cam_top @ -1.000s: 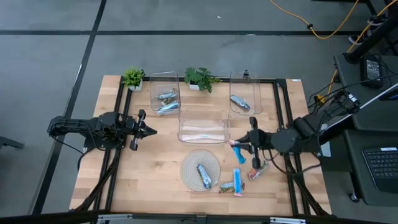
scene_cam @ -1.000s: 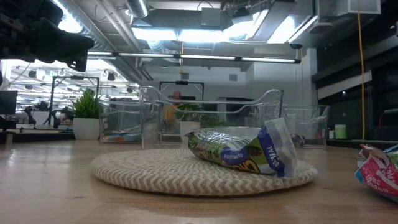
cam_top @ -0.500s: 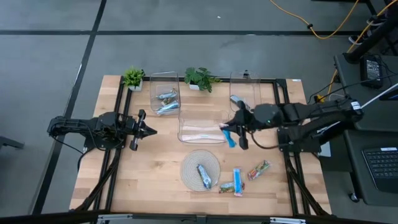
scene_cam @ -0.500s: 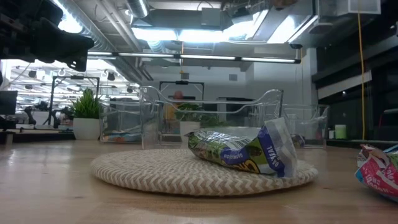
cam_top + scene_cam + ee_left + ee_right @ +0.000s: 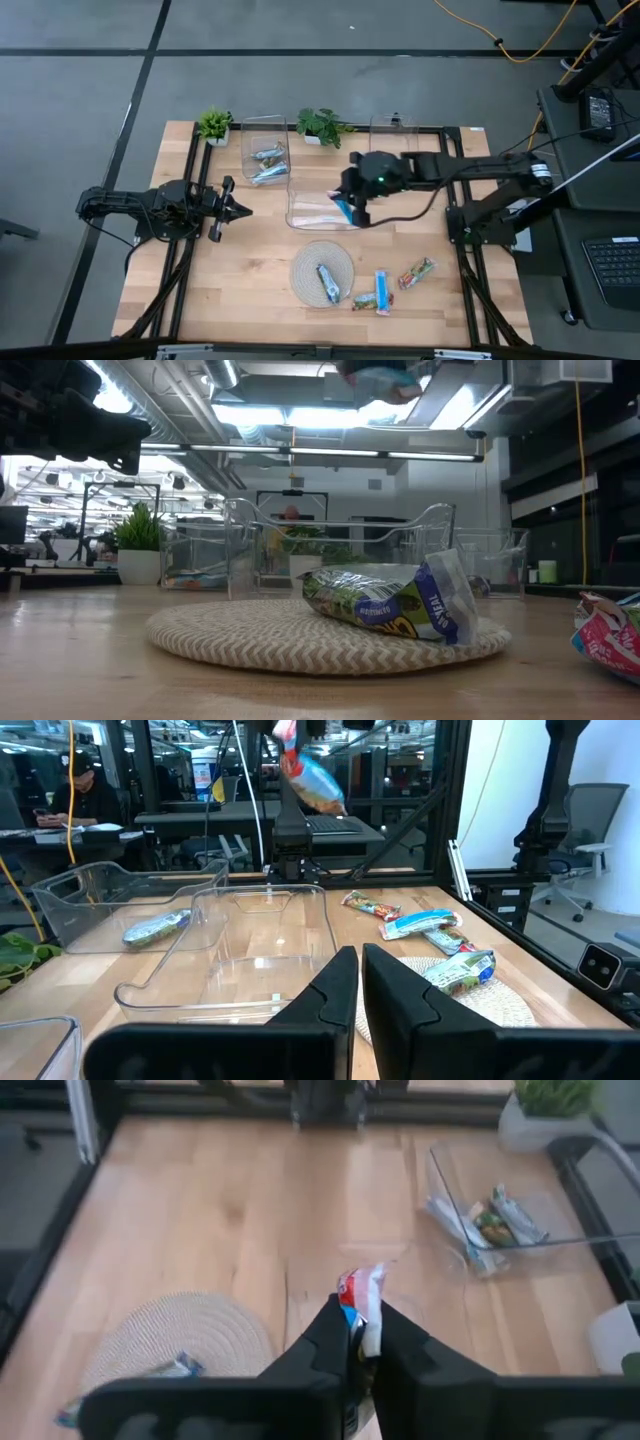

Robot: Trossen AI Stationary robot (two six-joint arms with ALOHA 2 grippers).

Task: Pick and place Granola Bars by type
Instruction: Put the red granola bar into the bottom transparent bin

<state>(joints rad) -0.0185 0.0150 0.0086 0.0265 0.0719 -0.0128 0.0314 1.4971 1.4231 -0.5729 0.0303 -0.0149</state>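
Note:
My right gripper [image 5: 352, 205] is shut on a bright blue granola bar [image 5: 341, 209] and hovers over the middle clear bin [image 5: 300, 190]. The left wrist view shows that bar [image 5: 312, 778] high in the air. My left gripper [image 5: 238, 210] waits shut at the table's left side, touching nothing. A silvery-green bar [image 5: 328, 283] lies flat on the round woven mat [image 5: 305, 268]. Two blue bars [image 5: 381, 288] and a red/green one [image 5: 415, 272] lie on the table, to the right of the mat. My right gripper pinches the blue bar between its two fingers [image 5: 333, 1338]. The bar's red-and-white crimped end [image 5: 364, 1288] sticks out past the fingertips. The fingers come from above, slanting toward the table's left. The bar is lifted clear and hangs tilted over the middle bin.
The far-left bin [image 5: 265, 150] holds silvery-green bars, and the far-right bin [image 5: 392, 150] holds one bar [image 5: 385, 165]. Two small potted plants [image 5: 214, 125] [image 5: 322, 126] stand at the far edge. Bare wood lies between the left gripper and the mat.
My right gripper has carried the blue bar from near the table's right side toward the left and slightly toward the far edge. It has come to stand over the middle bin. The bar has come into the top of the low view.

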